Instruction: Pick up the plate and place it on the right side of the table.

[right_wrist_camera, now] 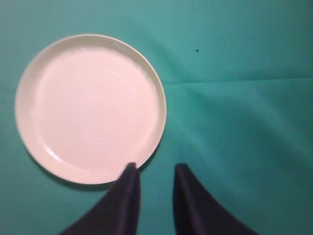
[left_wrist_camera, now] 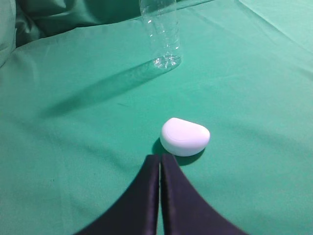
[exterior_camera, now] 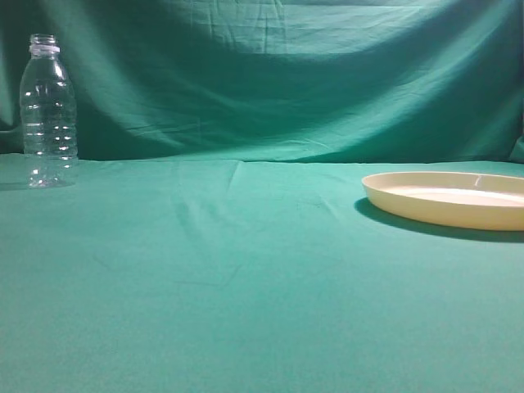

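Note:
The cream-yellow plate [exterior_camera: 458,199] lies flat on the teal table [exterior_camera: 246,278] at the right edge of the exterior view. In the right wrist view the plate [right_wrist_camera: 90,107] lies left of centre, seen from above. My right gripper [right_wrist_camera: 155,169] is open and empty above the cloth, its left finger over the plate's near right rim, its right finger over bare cloth. My left gripper [left_wrist_camera: 160,157] is shut and empty, above the cloth. Neither gripper shows in the exterior view.
A clear plastic bottle [exterior_camera: 48,113] stands upright at the far left, also in the left wrist view [left_wrist_camera: 161,32]. A small white rounded object [left_wrist_camera: 185,136] lies on the cloth just ahead of my left fingertips. A dark green backdrop [exterior_camera: 270,74] hangs behind.

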Robot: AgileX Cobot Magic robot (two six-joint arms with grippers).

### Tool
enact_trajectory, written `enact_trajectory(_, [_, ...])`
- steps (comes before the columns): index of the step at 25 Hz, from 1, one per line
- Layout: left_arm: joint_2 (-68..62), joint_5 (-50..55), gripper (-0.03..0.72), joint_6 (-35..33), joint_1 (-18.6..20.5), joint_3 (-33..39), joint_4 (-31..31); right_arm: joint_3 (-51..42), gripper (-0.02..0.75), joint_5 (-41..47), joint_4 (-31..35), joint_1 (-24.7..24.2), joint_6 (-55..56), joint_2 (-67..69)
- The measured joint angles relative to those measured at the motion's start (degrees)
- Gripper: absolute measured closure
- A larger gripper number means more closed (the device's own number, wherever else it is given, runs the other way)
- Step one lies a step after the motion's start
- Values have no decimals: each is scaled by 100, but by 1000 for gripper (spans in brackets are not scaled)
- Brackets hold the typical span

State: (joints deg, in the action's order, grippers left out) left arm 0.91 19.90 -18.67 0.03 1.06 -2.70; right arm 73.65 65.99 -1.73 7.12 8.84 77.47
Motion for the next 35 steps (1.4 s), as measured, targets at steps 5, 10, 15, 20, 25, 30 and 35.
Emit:
enact_trajectory(5, [0,0,688,0,0,0,0,0,738,214,399,0,-181,-1310])
enact_trajectory(10, [0,0,688,0,0,0,0,0,738,404,457,0,-454,-2610])
enact_trajectory(15, [0,0,688,0,0,0,0,0,738,494,457,0,-730,-3732])
enact_trajectory(20, [0,0,688,0,0,0,0,-167,738,408,457,0,-812,-4531])
enact_trajectory(25, [0,0,688,0,0,0,0,-1147,738,220,570,0,-832,-5322])
enact_trajectory(30, [0,0,688,0,0,0,0,-2044,738,-192,447,0,-858,-5861])
enact_trajectory(35, [0,0,688,0,0,0,0,-3136,738,-1554,447,0,-1057,-5968])
